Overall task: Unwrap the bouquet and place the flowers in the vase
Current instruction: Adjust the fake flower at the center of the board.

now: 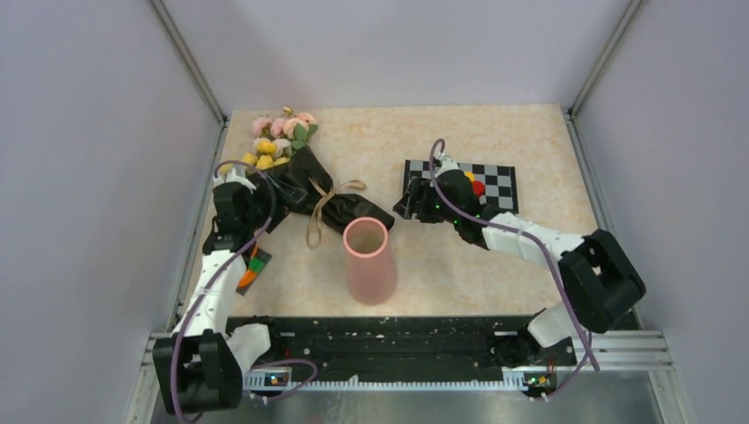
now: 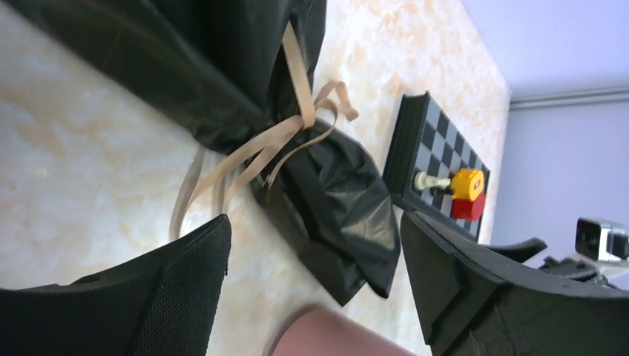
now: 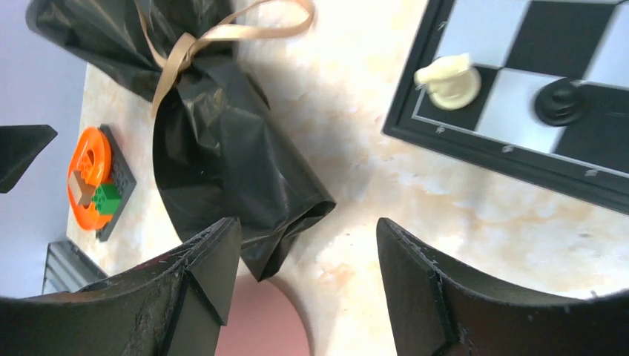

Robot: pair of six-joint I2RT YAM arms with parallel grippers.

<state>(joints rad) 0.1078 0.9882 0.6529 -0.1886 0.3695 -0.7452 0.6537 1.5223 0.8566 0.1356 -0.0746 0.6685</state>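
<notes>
The bouquet (image 1: 300,172) lies at the back left, wrapped in black crinkled paper (image 2: 326,193) and tied with a tan ribbon (image 2: 297,122). Its pink and yellow flowers (image 1: 281,134) point to the far edge. The pink vase (image 1: 368,261) stands upright in front of the wrapper's tail end (image 3: 230,170). My left gripper (image 1: 269,187) is open beside the bouquet's left flank, and the left wrist view shows nothing between its fingers (image 2: 185,282). On the other side, my right gripper (image 1: 404,205) is open just right of the tail, its left fingertip (image 3: 215,252) close to the paper but apart from it.
A chessboard (image 1: 495,181) lies at the back right with a white pawn (image 3: 449,78), a black piece (image 3: 561,100) and a yellow and red block (image 2: 469,193). An orange and green toy on a dark plate (image 1: 253,268) sits near the left arm.
</notes>
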